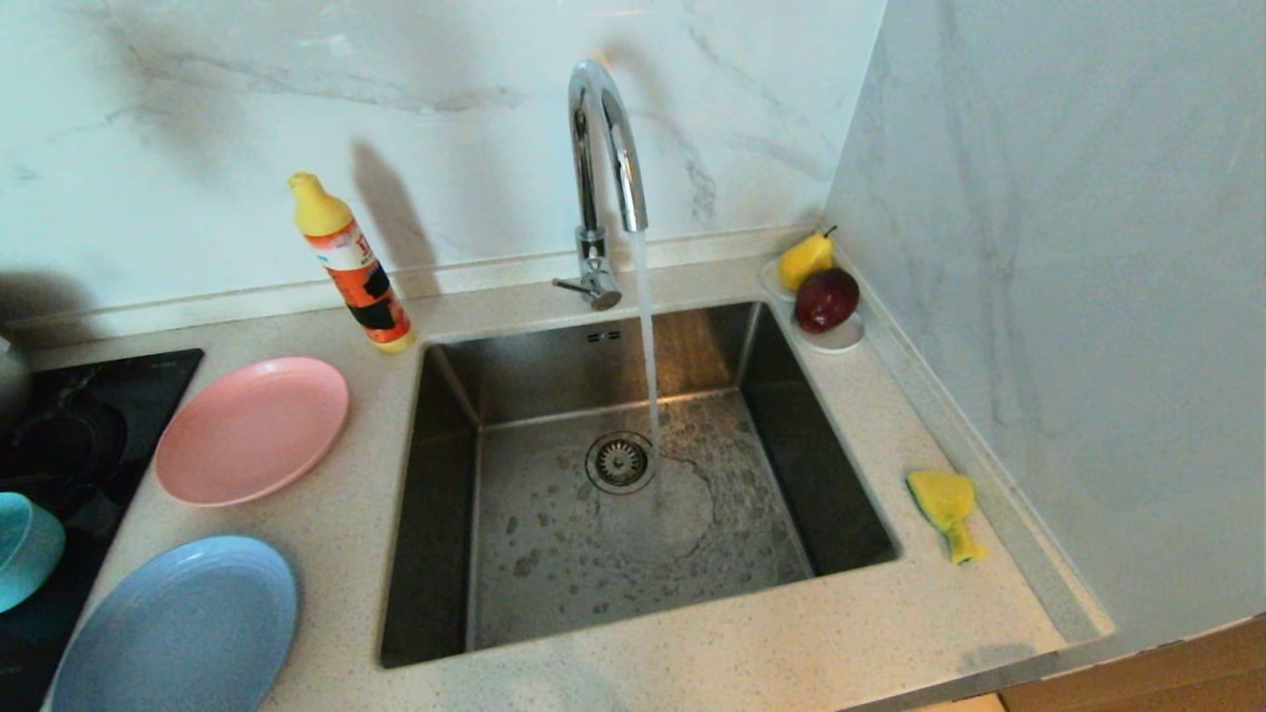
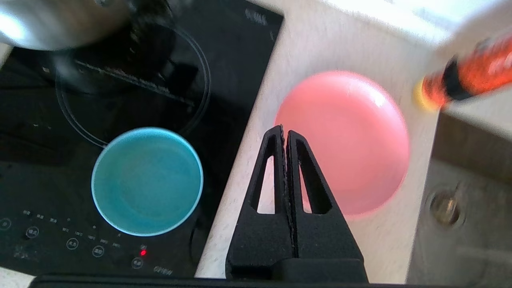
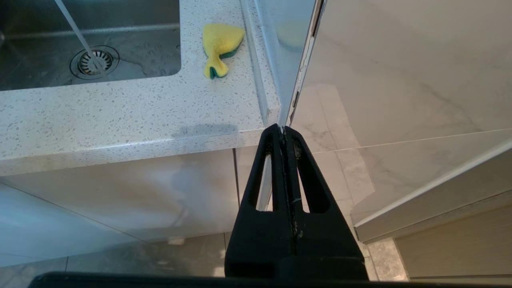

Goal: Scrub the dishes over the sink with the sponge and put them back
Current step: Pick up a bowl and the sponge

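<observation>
A pink plate [image 1: 251, 429] and a light blue plate [image 1: 178, 627] lie on the counter left of the sink [image 1: 633, 475]. The teal bowl [image 1: 25, 549] stands on the black cooktop at the far left. Right of the sink lies the yellow sponge [image 1: 947, 510], crumpled, green layer underneath. Water runs from the chrome tap [image 1: 605, 158] into the basin. My left gripper [image 2: 285, 130] hangs shut and empty above the counter, at the pink plate's [image 2: 348, 144] edge beside the teal bowl [image 2: 147, 181]. My right gripper [image 3: 283, 129] is shut and empty, low in front of the counter's right corner, well short of the sponge [image 3: 220, 44].
An orange detergent bottle [image 1: 353, 265] with a yellow cap stands behind the pink plate. A pear [image 1: 805, 259] and a dark red apple [image 1: 826, 299] sit on a small white saucer at the sink's back right. A marble wall closes the right side. A steel pot [image 2: 60, 20] stands on the cooktop.
</observation>
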Motion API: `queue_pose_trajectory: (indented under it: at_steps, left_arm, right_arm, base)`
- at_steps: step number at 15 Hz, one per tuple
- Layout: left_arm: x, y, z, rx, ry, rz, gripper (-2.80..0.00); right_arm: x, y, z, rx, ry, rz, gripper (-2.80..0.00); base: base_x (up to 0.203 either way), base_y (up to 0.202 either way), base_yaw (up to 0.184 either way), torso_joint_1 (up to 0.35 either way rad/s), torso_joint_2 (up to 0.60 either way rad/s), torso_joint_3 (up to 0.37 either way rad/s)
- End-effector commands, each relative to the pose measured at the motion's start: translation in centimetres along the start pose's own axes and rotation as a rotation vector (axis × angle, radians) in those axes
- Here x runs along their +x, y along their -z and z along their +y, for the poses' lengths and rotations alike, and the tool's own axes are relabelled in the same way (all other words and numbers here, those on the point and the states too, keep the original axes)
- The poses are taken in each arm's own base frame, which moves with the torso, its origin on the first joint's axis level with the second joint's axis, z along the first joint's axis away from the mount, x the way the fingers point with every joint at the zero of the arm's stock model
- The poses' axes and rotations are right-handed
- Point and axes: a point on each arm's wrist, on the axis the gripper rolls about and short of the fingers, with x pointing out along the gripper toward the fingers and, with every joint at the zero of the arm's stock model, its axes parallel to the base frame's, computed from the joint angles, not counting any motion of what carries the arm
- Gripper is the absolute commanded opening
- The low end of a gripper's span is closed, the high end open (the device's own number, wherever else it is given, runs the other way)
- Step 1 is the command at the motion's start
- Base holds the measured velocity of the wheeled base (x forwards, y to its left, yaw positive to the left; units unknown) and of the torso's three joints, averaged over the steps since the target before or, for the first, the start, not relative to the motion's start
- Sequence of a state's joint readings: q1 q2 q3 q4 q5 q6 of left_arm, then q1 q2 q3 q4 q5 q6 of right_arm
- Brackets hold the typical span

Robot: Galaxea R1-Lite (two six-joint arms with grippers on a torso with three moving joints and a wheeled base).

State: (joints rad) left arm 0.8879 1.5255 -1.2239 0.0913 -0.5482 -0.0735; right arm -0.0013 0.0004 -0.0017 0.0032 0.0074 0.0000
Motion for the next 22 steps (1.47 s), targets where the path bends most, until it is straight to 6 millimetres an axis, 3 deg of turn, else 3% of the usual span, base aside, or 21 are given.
queue_pose_trajectory:
  at_steps: [1,4,11,16,22]
  left_arm:
    - [1.5,0.9,1.0,-0.009,0.006,0.057,-2.8]
    - [3.7,2.3,2.4,-0.037,0.001,0.133,-2.8]
    - [4.9,3.7,3.4,-0.064,-0.035,0.239,-2.8]
    - [5.0,2.0,6.6,-0.086,-0.199,0.194,-2.8]
    - [4.7,3.2,11.0,-0.189,-0.315,0.254,-2.8]
  right_arm:
    - [0.0,0.0,0.0,0.0,0.0,0.0,-2.8]
    - [0.0,0.0,0.0,0.0,0.0,0.0,-2.8]
    - [0.0,0.0,0.0,0.0,0.0,0.0,-2.8]
    - [0.0,0.0,0.0,-0.003,0.002,-0.001,-2.8]
    - [0.0,0.0,0.0,0.0,0.0,0.0,-2.8]
  base:
    - [0.0,0.0,0.0,0.0,0.0,0.0]
    - [0.0,0.0,0.0,0.0,0.0,0.0]
    - [0.0,0.0,0.0,0.0,0.0,0.0]
    - [0.0,0.0,0.0,0.0,0.0,0.0]
    - [0.0,0.0,0.0,0.0,0.0,0.0]
